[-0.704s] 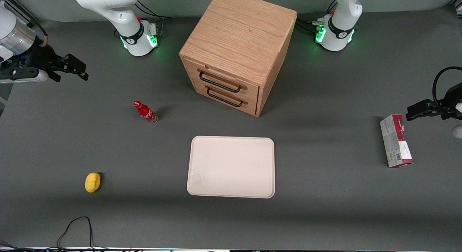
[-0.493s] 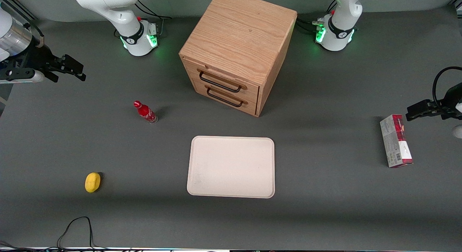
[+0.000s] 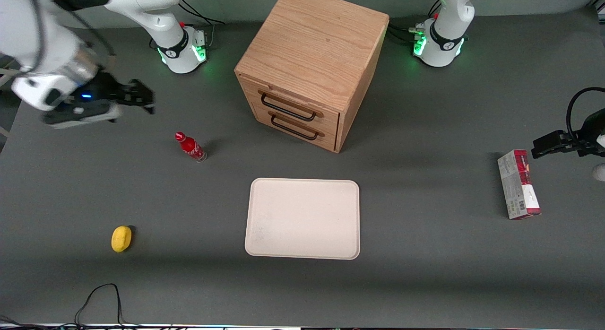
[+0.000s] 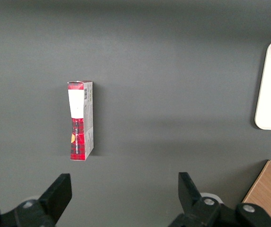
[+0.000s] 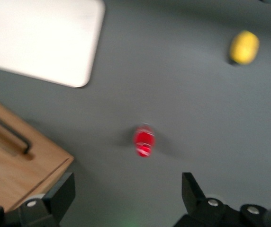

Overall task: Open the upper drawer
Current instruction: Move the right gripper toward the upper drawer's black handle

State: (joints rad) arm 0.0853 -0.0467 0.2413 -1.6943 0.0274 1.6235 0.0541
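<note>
The oak cabinet (image 3: 312, 60) stands at the table's middle, far from the front camera. Its upper drawer (image 3: 293, 104) is closed, with a thin black bar handle (image 3: 287, 108) on its light wood front. The lower drawer (image 3: 295, 126) sits just below it, also closed. My right gripper (image 3: 144, 98) hangs open and empty above the table toward the working arm's end, well apart from the cabinet and farther from the front camera than the red bottle (image 3: 190, 147). In the right wrist view my gripper (image 5: 126, 196) is open above bare table, with the cabinet (image 5: 17, 161) beside one finger.
A red bottle (image 5: 144, 140) stands between my gripper and the cabinet front. A cream tray (image 3: 303, 218) lies in front of the cabinet. A yellow lemon (image 3: 121, 238) lies toward the working arm's end. A red and grey box (image 3: 518, 184) lies toward the parked arm's end.
My right gripper has swung from the table's edge toward the cabinet and the red bottle. Nothing else has moved.
</note>
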